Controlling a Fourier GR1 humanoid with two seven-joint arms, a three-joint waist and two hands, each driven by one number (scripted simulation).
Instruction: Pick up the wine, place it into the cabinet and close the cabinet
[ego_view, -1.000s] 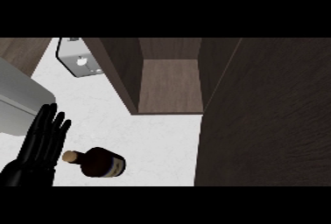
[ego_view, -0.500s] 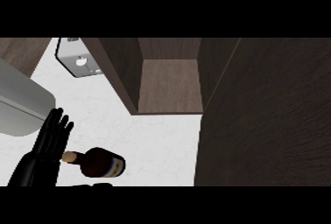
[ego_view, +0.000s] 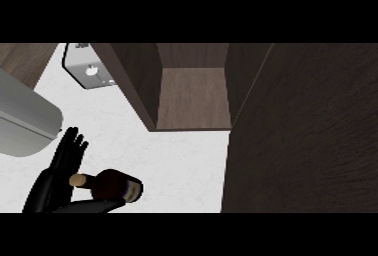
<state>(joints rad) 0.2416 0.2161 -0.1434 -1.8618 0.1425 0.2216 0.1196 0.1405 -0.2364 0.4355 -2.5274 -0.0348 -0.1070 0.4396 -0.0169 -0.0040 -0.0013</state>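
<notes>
The wine bottle (ego_view: 114, 184), dark with a tan cork, stands upright on the white counter (ego_view: 177, 160) at the lower left. My left hand (ego_view: 53, 182) is right beside its neck on the left. Its fingers are straight and point away from me, and the thumb reaches under the bottle's near side. The hand is open and not closed round the bottle. The cabinet (ego_view: 193, 97) stands open beyond the bottle, its wooden shelf bare. Its dark door (ego_view: 303, 130) is swung out and fills the right side. My right hand does not show.
A grey rounded object (ego_view: 26, 125) comes in from the left edge, just above my left hand. A small metal fixture (ego_view: 90, 70) sits at the top left by the cabinet's side wall (ego_view: 136, 85). White counter lies between the bottle and the cabinet.
My left hand has shifted right, closer against the bottle's neck, and its thumb now shows below the bottle. The grey object at the left shows about as much as before. The bottle has barely moved.
</notes>
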